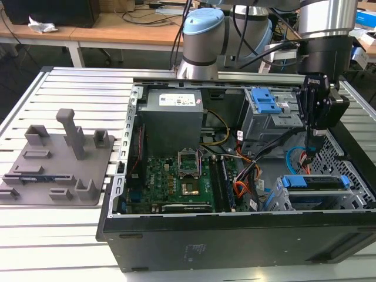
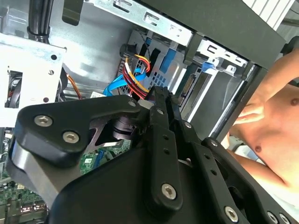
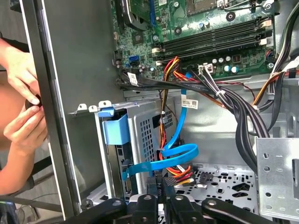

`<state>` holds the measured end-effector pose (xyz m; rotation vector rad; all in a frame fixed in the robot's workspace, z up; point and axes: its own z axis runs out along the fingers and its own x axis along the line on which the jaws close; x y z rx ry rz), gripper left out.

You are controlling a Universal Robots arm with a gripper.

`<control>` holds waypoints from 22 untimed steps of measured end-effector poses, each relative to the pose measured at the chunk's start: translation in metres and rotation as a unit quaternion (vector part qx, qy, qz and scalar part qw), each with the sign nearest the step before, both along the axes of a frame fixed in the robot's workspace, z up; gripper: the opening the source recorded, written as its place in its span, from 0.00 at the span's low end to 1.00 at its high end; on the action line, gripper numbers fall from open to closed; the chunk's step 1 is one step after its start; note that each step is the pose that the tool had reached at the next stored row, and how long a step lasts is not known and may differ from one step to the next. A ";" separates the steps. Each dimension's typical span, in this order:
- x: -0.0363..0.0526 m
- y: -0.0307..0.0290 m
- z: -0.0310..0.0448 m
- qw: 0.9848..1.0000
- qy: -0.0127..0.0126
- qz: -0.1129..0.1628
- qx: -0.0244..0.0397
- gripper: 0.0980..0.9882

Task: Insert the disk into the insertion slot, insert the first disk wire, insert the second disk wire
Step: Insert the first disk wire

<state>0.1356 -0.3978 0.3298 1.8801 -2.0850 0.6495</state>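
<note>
We see: bright blue frame on the disk (image 3: 115,129), silver-grey perforated insertion slot (image 3: 148,135), red/orange/black first disk wire (image 3: 183,173), light-blue second disk wire (image 3: 177,152), green motherboard (image 1: 170,176), pale grey ribbed tabletop (image 1: 59,235), black computer case (image 1: 235,247).

The insertion slot (image 3: 149,135) is dull silver-grey sheet metal, perforated — the disk (image 3: 116,128) shows a smooth blue plastic frame. The second disk wire (image 3: 189,151) looks glossy light-blue plastic; the gripper (image 3: 160,184) is matt black.
</note>
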 end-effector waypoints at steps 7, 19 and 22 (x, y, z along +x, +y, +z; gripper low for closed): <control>0.0000 0.0000 -0.0002 1.000 0.000 0.000 -0.001 0.08; 0.0067 0.0000 -0.0008 0.999 0.006 -0.034 0.000 0.08; 0.0069 0.0000 -0.0015 0.999 0.006 -0.053 0.000 0.08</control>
